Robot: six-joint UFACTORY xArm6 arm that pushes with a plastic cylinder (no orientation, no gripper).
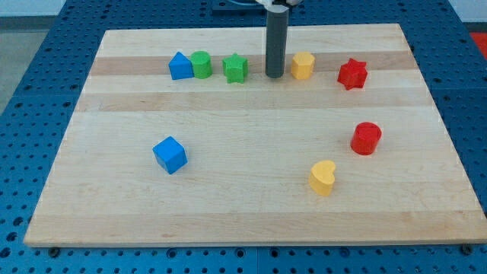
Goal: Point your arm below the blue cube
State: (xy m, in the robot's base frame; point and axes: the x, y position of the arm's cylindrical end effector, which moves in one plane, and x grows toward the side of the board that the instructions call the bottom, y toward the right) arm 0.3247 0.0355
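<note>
The blue cube (170, 154) sits on the wooden board (251, 205) at the view's left, below the middle. My tip (275, 75) is at the end of the dark rod near the view's top centre, far up and to the right of the blue cube. It stands between the green star (236, 68) and the yellow hexagonal block (303, 65), close to the yellow one.
A blue house-shaped block (180, 66) and a green cylinder (202, 65) touch at the top left. A red star (352, 74) is at the top right. A red cylinder (366, 138) and a yellow heart (323, 177) lie at the right.
</note>
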